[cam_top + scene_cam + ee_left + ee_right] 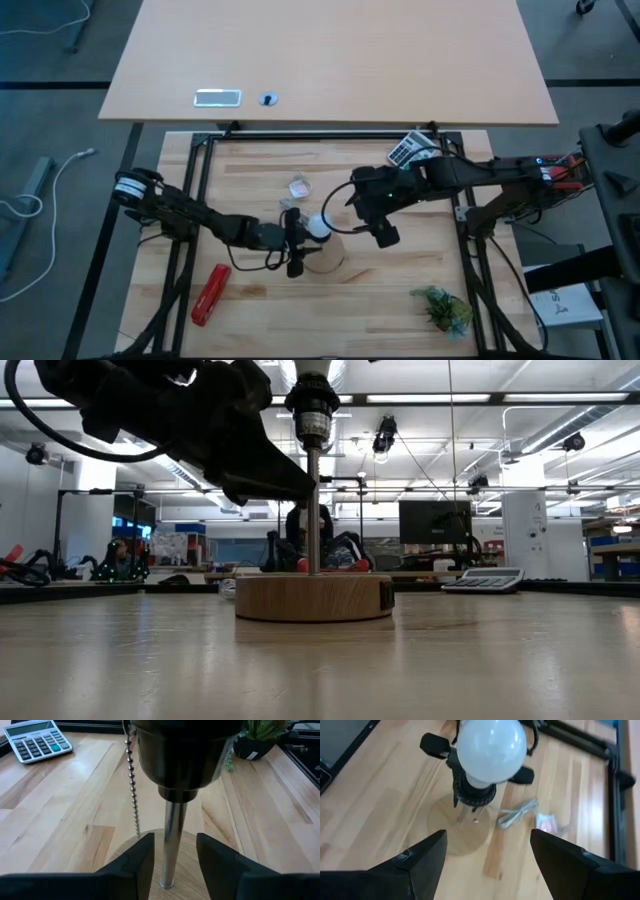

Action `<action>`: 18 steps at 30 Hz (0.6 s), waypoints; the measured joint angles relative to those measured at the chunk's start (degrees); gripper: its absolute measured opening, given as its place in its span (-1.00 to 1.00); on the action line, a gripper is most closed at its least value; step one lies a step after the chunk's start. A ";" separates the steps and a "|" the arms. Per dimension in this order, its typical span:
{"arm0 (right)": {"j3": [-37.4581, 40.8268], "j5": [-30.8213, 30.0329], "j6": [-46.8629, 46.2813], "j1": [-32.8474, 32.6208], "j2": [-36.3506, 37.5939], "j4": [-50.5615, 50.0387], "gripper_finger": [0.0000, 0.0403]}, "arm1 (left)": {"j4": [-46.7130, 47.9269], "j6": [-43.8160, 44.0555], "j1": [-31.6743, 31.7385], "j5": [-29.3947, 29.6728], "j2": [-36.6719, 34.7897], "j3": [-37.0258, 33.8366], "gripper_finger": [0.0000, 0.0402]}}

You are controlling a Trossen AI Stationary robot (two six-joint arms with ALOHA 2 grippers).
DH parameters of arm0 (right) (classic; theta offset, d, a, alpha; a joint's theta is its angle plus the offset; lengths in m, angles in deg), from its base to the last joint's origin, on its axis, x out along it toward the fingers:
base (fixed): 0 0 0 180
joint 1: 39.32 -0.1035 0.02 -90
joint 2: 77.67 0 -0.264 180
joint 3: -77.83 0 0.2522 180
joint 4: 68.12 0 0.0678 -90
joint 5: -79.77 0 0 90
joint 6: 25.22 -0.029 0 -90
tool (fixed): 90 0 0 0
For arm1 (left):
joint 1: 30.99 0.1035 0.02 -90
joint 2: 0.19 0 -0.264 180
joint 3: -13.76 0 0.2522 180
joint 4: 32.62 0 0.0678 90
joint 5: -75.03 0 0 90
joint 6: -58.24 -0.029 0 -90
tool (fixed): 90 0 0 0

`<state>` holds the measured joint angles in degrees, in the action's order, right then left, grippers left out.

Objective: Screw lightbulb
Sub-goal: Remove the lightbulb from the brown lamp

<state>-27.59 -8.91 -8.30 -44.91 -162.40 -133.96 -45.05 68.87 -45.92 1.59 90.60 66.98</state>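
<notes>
Around the round wooden base (328, 252), bare table (380, 320) lies open, with a red tool (210, 294) and a small plant (444, 308) well apart. Above the base, the lightbulb (491, 748) sits in the black socket (474, 793). Right gripper (487, 857) gapes wide, short of the lightbulb. Left gripper (172, 865) straddles the metal post (171, 845), fingers apart, not touching it.

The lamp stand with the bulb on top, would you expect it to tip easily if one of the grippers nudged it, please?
Probably not at the base: the wooden disc is wide and flat. A push higher up, at the lightbulb on its thin pole, seems riskier.
</notes>
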 joint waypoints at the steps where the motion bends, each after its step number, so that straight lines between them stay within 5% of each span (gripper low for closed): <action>1: 0.00 -0.01 -1.12 0.00 0.07 -0.65 0.40 | 0.20 0.00 -0.05 0.02 -0.23 0.00 -0.31; 9: 4.86 0.03 -7.55 -0.04 0.31 -1.41 0.29 | 7.25 4.24 -0.24 0.28 -5.24 0.07 -0.32; 18: 22.48 -5.10 -14.42 -0.62 4.46 20.29 0.12 | 20.77 10.71 -2.36 4.41 -12.43 0.11 -0.53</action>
<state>-5.11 -14.01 -22.73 -45.53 -157.95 -113.67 -24.28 79.58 -48.29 6.00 78.16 67.09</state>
